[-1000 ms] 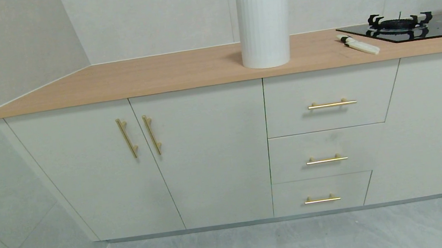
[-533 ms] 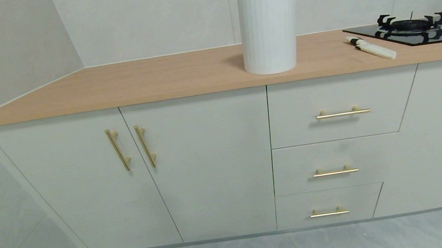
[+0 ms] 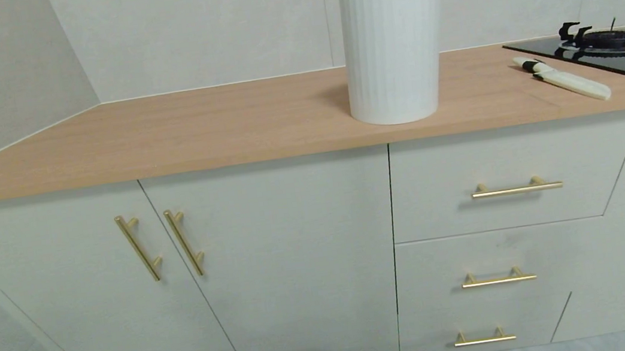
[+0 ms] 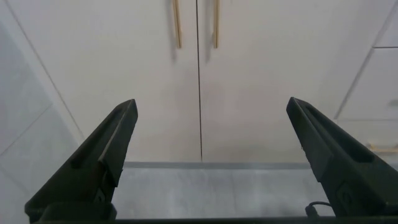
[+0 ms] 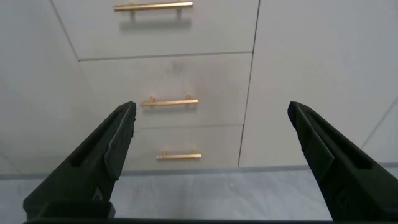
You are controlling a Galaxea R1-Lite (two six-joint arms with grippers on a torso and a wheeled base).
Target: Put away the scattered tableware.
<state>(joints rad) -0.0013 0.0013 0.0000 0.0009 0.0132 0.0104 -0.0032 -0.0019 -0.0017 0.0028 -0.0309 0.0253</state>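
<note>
A knife [image 3: 565,83] with a white blade and a black-and-white handle lies on the wooden countertop [image 3: 210,128] at the right, beside the stove. A tall white ribbed cylindrical holder [image 3: 390,47] stands upright on the countertop left of the knife. My left gripper [image 4: 208,109] is open with nothing between its fingers, low before the two cabinet doors [image 4: 199,74]. My right gripper [image 5: 208,112] is open and holds nothing, low before the stack of drawers [image 5: 168,81].
A black gas stove [image 3: 615,42] sits at the countertop's right end. Below are two cabinet doors with gold handles [image 3: 160,253] and three drawers with gold handles [image 3: 516,188]. Grey tiled walls meet at the left corner; grey floor lies below.
The whole head view has shifted: the counter and cabinets look larger and nearer, and the stove has slid toward the right edge. The camera moved; the knife and holder stay put.
</note>
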